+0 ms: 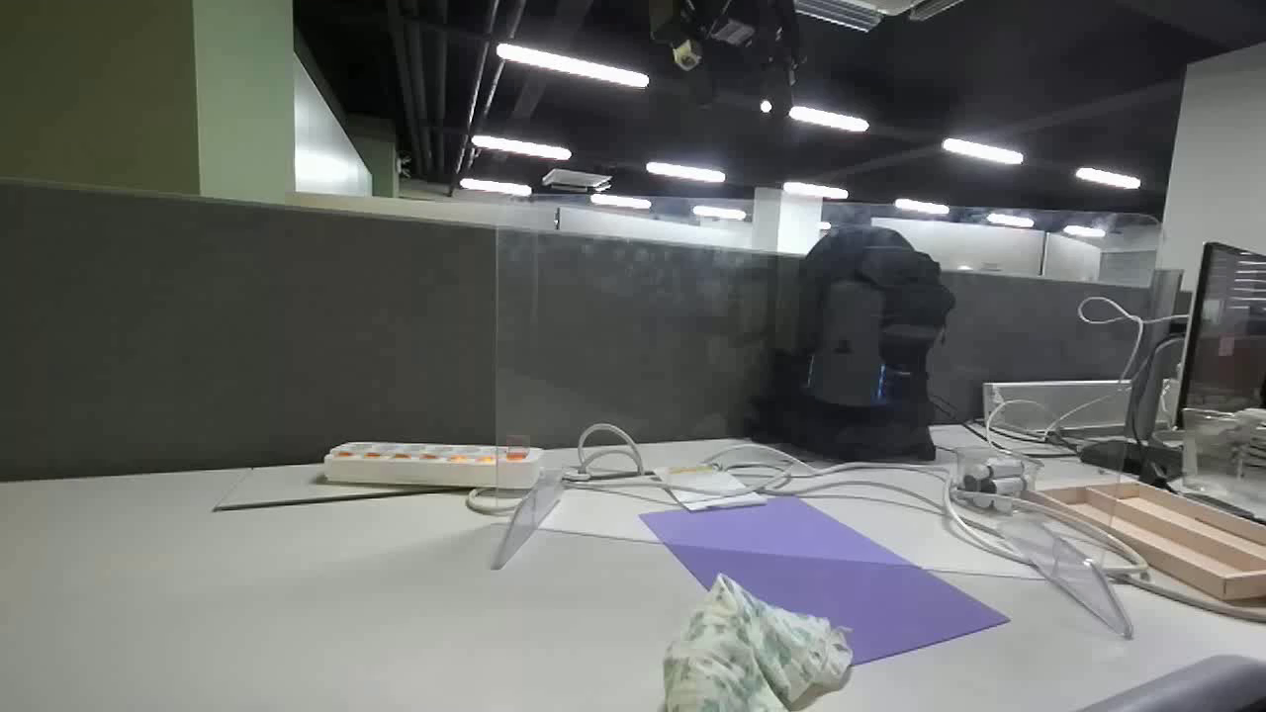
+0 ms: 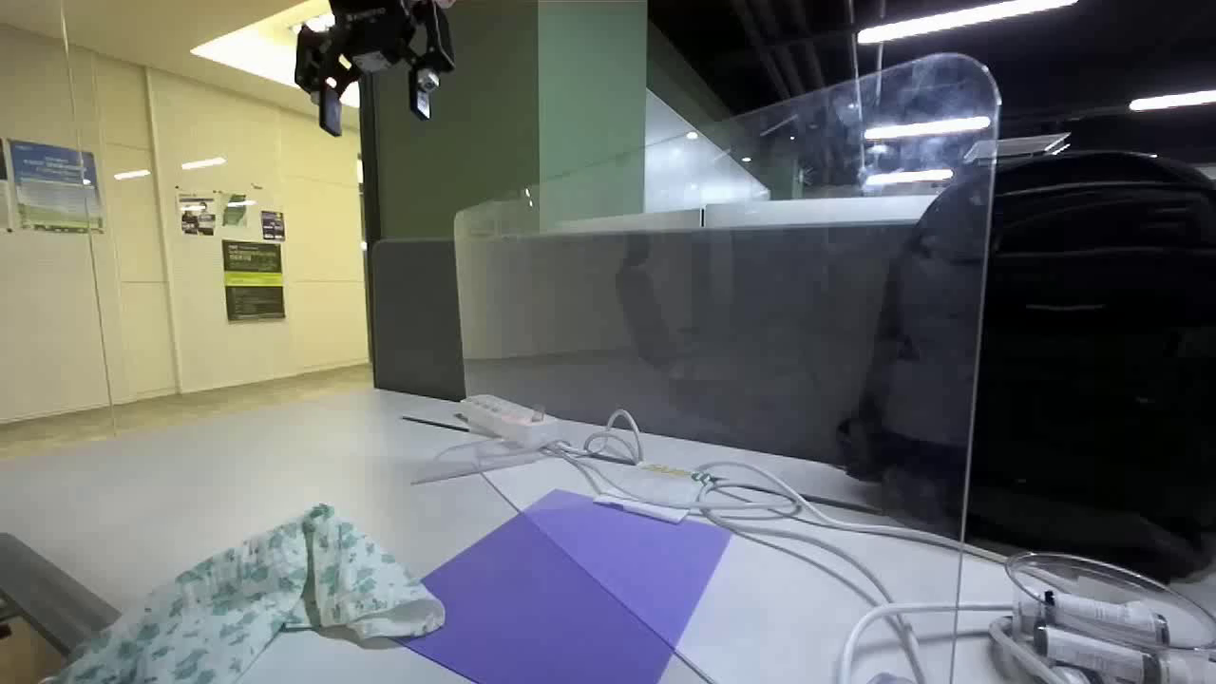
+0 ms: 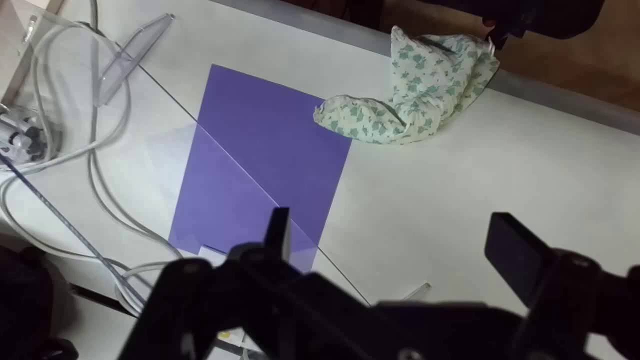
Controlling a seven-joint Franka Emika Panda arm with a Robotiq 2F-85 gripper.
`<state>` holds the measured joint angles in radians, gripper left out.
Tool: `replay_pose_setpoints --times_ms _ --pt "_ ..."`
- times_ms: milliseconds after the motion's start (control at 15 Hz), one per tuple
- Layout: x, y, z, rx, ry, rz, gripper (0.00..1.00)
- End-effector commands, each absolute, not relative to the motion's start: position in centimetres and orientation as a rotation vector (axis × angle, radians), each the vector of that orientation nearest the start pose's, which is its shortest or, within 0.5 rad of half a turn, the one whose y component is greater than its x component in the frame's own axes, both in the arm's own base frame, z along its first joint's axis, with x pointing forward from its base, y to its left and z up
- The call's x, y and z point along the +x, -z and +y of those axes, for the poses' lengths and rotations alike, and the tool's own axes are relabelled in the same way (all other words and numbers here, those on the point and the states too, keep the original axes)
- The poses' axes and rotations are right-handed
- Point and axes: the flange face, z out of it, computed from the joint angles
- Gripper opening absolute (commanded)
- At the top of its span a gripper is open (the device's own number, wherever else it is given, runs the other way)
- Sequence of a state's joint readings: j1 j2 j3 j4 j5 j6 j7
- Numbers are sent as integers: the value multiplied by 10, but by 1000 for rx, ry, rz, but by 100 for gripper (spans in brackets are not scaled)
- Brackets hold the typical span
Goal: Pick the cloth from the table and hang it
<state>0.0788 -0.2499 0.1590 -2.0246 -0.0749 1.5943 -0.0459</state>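
Note:
The cloth (image 1: 757, 653) is pale cream with a green floral print. It lies crumpled on the grey-white table (image 1: 297, 603), with one end over a corner of the purple sheet. In the wrist view the cloth (image 3: 425, 90) reaches across the table's edge. It also shows at the lower left of an exterior view (image 2: 285, 589). My gripper (image 2: 375, 103) is high above the table, well apart from the cloth. In the wrist view its fingers (image 3: 392, 230) are spread wide with nothing between them. The gripper is dark at the top of an exterior view (image 1: 730, 74).
A clear upright panel (image 2: 760, 304) on clear feet stands across the purple sheet (image 1: 821, 583). Behind it are a white power strip (image 1: 425, 465), loose cables (image 2: 836, 541) and a black backpack (image 1: 870, 346). A wooden tray (image 1: 1167, 534) and a clear cup (image 1: 994, 480) stand to one side.

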Motion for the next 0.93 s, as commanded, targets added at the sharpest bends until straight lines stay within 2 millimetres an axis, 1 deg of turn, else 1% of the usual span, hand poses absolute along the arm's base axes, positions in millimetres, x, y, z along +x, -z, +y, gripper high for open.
replay_pose_setpoints --times_ms 0,467,533,667,733,867 --pt "450 -541 107 -3227 -281 -461 100" --pt "450 -541 107 -3227 -281 -461 100" --pt "449 -533 110 -3226 -331 -455 100" --pt "446 -520 116 -3242 -355 -443 100" --pt "444 -511 120 -3246 -367 -450 100" --pt "435 -493 131 -3247 -389 -513 100"
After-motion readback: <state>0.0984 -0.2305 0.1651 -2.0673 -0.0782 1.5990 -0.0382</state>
